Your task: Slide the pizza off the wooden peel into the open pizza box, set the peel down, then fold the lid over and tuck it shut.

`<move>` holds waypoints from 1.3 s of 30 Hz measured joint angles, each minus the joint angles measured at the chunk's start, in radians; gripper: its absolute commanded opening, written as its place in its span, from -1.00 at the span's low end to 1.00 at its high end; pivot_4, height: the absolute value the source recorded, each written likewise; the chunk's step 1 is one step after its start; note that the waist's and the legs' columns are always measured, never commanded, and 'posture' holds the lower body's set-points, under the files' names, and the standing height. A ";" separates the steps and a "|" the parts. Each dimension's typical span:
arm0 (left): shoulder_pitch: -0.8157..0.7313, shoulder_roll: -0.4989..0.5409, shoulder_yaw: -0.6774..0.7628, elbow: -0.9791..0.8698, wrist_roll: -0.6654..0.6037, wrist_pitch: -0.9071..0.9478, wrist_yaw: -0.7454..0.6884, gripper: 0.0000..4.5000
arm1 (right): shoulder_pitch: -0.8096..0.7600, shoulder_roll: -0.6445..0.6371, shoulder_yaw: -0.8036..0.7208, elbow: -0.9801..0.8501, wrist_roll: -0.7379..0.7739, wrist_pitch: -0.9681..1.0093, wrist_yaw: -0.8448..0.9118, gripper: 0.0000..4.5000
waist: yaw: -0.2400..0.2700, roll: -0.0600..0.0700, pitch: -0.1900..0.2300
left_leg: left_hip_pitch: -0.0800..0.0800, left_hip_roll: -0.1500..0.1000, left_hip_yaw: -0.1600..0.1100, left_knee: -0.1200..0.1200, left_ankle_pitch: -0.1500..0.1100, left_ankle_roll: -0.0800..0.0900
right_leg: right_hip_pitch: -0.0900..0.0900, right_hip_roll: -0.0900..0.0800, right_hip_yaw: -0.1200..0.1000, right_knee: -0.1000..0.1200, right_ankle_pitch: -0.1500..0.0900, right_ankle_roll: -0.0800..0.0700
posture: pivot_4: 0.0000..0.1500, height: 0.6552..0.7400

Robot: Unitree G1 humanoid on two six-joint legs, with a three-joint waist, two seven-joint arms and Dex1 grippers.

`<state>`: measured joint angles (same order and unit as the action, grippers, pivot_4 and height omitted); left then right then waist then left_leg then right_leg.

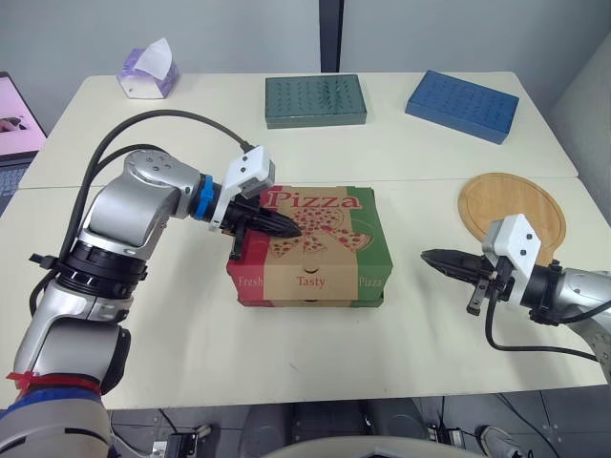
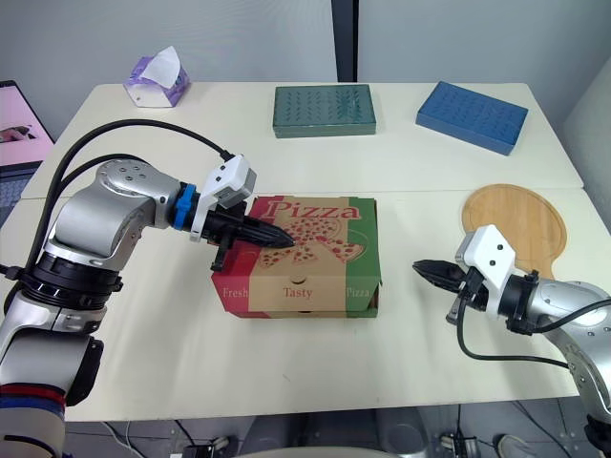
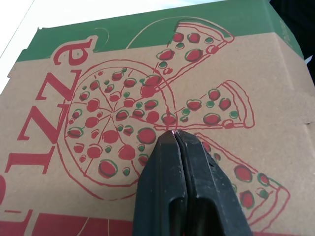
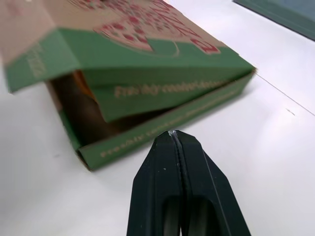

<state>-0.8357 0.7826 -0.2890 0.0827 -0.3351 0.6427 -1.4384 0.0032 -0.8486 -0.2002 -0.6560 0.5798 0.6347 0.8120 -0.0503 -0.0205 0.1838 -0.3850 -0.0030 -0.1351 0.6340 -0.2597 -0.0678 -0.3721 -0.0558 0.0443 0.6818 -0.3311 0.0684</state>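
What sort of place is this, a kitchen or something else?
Probably an office or lab room, not a kitchen: plain pale tables pushed together, a laptop at one edge, a tissue box at the far corner, and a bare grey wall behind.

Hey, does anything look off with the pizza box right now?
Yes. The pizza box lid isn't fully shut: on the side facing the right end effector, its green side flap sits raised, leaving a dark gap beneath it.
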 measured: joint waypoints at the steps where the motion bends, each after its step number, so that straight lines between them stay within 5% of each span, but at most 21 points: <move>1: 0.001 0.000 0.000 0.000 0.004 -0.001 0.000 -1.00 | -0.006 -0.002 0.000 -0.015 0.012 0.006 0.006 -0.98 | 0.000 0.000 0.000 | 0.000 0.000 0.000 0.000 0.000 0.000 | 0.000 0.000 0.000 0.000 0.000 0.000 | 1.00 1.00; 6: 0.019 -0.011 -0.001 0.001 0.007 -0.005 0.005 -1.00 | -0.037 -0.012 0.047 -0.082 0.033 0.014 0.014 -0.98 | 0.000 0.000 0.000 | -0.001 0.000 -0.001 0.001 0.000 0.000 | 0.000 0.000 0.000 0.000 0.000 0.000 | 1.00 1.00; 8: 0.015 -0.014 -0.001 0.005 0.007 -0.009 0.006 -1.00 | -0.068 -0.009 0.070 -0.104 0.044 0.026 0.009 -0.82 | 0.001 0.000 0.000 | -0.001 0.000 0.000 0.002 0.000 0.000 | 0.000 0.000 0.000 0.000 0.000 0.000 | 1.00 1.00; 18: -0.002 -0.023 0.000 -0.011 -0.001 -0.020 -0.010 -1.00 | -0.166 -0.034 0.261 -0.107 -0.137 -0.069 0.012 0.66 | 0.000 0.000 0.000 | -0.001 0.000 -0.001 0.003 0.000 0.000 | 0.000 0.000 -0.001 0.000 0.000 0.000 | 1.00 1.00; 39: 0.033 -0.026 -0.032 -0.073 0.007 -0.044 -0.058 -1.00 | -0.175 0.066 0.369 -0.015 -0.406 -0.217 -0.033 0.66 | -0.001 0.000 0.000 | -0.002 0.000 -0.001 0.005 0.000 0.000 | 0.000 0.000 0.000 0.002 0.000 0.000 | 1.00 1.00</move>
<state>-0.8024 0.7566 -0.3214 0.0098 -0.3286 0.5986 -1.4961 -0.1720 -0.7829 0.1691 -0.6713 0.1742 0.4177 0.7786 -0.0512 -0.0204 0.1837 -0.3866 -0.0032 -0.1359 0.6391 -0.2597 -0.0677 -0.3721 -0.0557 0.0439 0.6835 -0.3310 0.0684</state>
